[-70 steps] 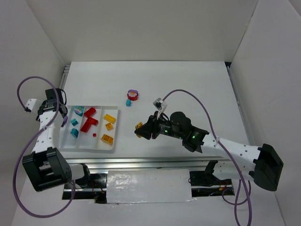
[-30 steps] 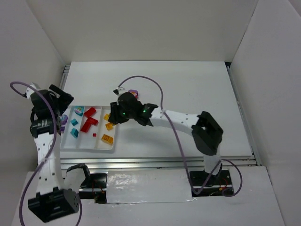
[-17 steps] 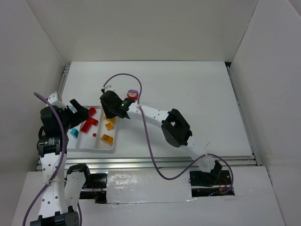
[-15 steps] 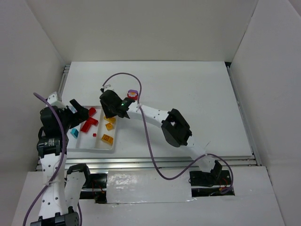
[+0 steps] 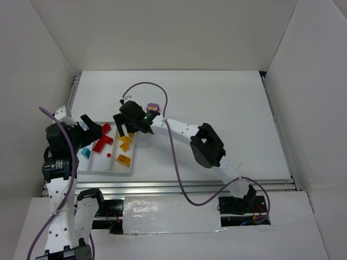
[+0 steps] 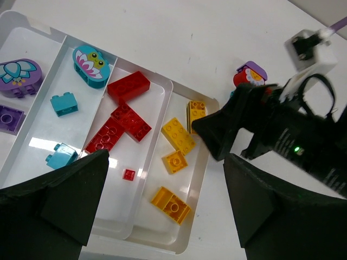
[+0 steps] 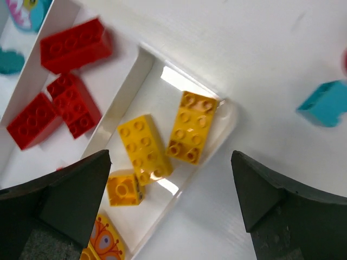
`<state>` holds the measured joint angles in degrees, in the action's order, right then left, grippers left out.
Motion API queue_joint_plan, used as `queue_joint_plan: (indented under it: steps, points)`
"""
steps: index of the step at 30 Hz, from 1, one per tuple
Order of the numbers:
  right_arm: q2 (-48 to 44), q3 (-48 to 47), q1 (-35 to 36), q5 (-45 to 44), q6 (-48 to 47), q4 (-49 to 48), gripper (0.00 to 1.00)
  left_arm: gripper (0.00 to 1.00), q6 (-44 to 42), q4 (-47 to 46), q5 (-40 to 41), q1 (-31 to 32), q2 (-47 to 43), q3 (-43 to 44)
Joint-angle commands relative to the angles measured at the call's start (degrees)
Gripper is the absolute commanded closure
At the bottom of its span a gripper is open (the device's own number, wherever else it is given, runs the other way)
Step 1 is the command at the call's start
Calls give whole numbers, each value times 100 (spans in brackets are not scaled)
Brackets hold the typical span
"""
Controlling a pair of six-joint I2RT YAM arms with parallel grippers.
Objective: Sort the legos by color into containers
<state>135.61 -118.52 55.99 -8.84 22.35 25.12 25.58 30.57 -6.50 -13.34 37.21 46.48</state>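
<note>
The white tray (image 5: pixel 103 168) lies at the left, with its containers side by side. My right gripper (image 5: pixel 126 130) hangs open over the far end of the yellow container, and nothing sits between its fingers (image 7: pixel 171 206). Below it a yellow brick (image 7: pixel 192 127) lies flat beside another yellow brick (image 7: pixel 143 145) and a small one (image 7: pixel 123 188). My left gripper (image 6: pixel 165 211) is open above the tray's far edge and holds nothing. Red bricks (image 6: pixel 116 127) fill the neighbouring container, then come teal ones (image 6: pixel 63 103) and purple ones (image 6: pixel 19 73). A red and purple rounded piece (image 5: pixel 153 109) sits on the table.
A teal brick (image 7: pixel 325 103) lies loose on the table just right of the tray's far corner. The right arm's links (image 5: pixel 206 146) stretch across the table's middle, with a purple cable looping above. White walls close in the table on three sides.
My right gripper swung over to the tray's yellow container and opened, leaving the yellow brick in it. My left arm turned in over the tray's left side.
</note>
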Motion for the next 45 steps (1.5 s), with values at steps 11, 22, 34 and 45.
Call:
queue_joint_plan:
  steps: [11, 22, 34, 45]
  points:
    - [202, -742, -1380, -585, 841, 599, 19, 0, -80, -156, -17, 16, -100, 133]
    - [387, -760, -1380, -162, 1131, 379, 28, 0, -97, -156, -79, 16, -30, 133]
    - [792, -885, -1327, -223, 1659, 1057, 47, 1, -89, -148, -53, 25, -153, 142]
    - [486, -394, -1283, -110, 1676, 838, 98, 0, -80, -130, -18, 16, -214, 142]
